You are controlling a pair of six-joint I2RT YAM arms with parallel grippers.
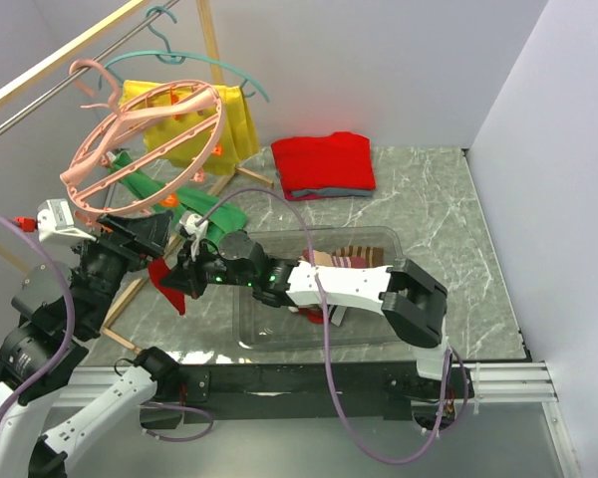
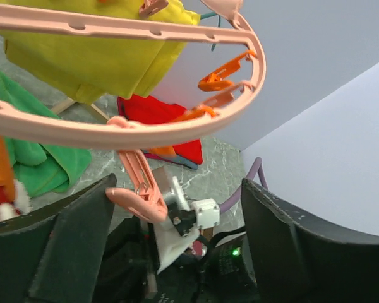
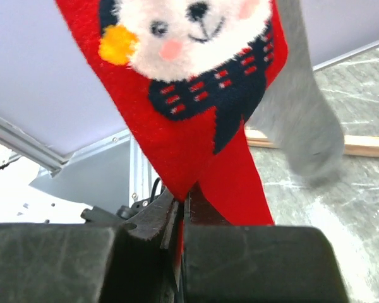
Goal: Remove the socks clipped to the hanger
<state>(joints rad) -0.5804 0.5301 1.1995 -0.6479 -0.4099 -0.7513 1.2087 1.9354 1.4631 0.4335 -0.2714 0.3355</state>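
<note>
**Red sock pinched, hanger hanging loose**

Risk first: the right claw (image 3: 182,214) is gripping the red sock (image 3: 196,126) by its low end. Whether a clip is gripping the top of the sock, above the claw, cannot be told from here. If one is and the claw pulls straight down, the whole hanger (image 1: 145,149) is likely to swing or tip on its hook rather than letting go. A sideways tug could also drag in the grey sock (image 3: 303,132), which is dangling just beside the claw on its right. The pinch is taking only a thin fold, so the fabric could slip free mid-pull.

Now the claws. The right one is fully clamped, with red fabric squeezed between its jaws and the bear face hanging directly above. The left claw (image 2: 177,221) is standing wide and gripping nothing. A pink clip (image 2: 139,189) is hanging down between its fingers without touching either, and the hanger ring is arcing just above it.
</note>
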